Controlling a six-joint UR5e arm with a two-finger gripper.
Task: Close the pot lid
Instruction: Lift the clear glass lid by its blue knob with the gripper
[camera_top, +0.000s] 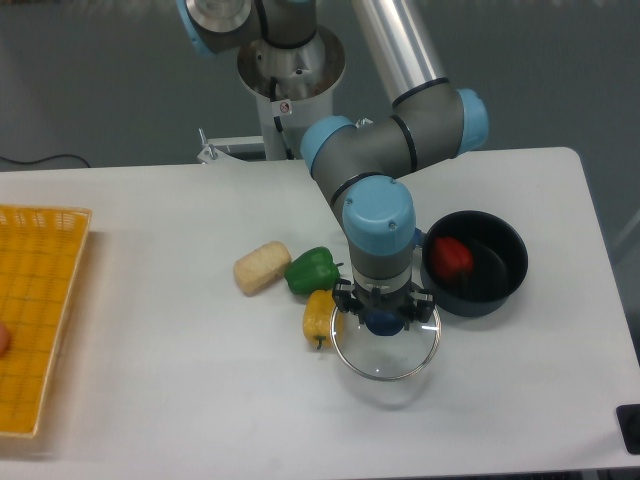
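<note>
- Camera view, from the front edge of the table (150, 400) back: the lid (386, 348) is nearest, a clear glass disc with a metal rim, just off the front of the pot and well in from the front edge.
- It hangs a little tilted, clear of the table. A faint shadow lies under its front rim.
- The gripper (383, 318) comes straight down on the lid's blue knob, its dark fingers (346, 298) clamped on either side of the knob, so it grips the lid.
- A yellow pepper (319, 317) lies just to the left of the lid's rim, close enough to look as if it touches.
- Behind it a green pepper (311, 270) touches the yellow one, and a pale bread-like roll (261, 267) lies against the green one's left side.
- The pot (476, 262) stands toward the right edge of the table, beside the gripper's right and a little farther back, uncovered.
- Its near-left rim is close to the lid's rim; whether they touch is hidden by the gripper.
- A red pepper (452, 256) lies inside the pot against its left wall.
- A bit of the pot's blue handle shows at its left rim, mostly hidden behind the arm.
- A yellow basket (40, 310) sits at the left edge, cut off by the frame.
- The arm (400, 140) bends back from the wrist to its base (290, 75) at the far edge.
</note>
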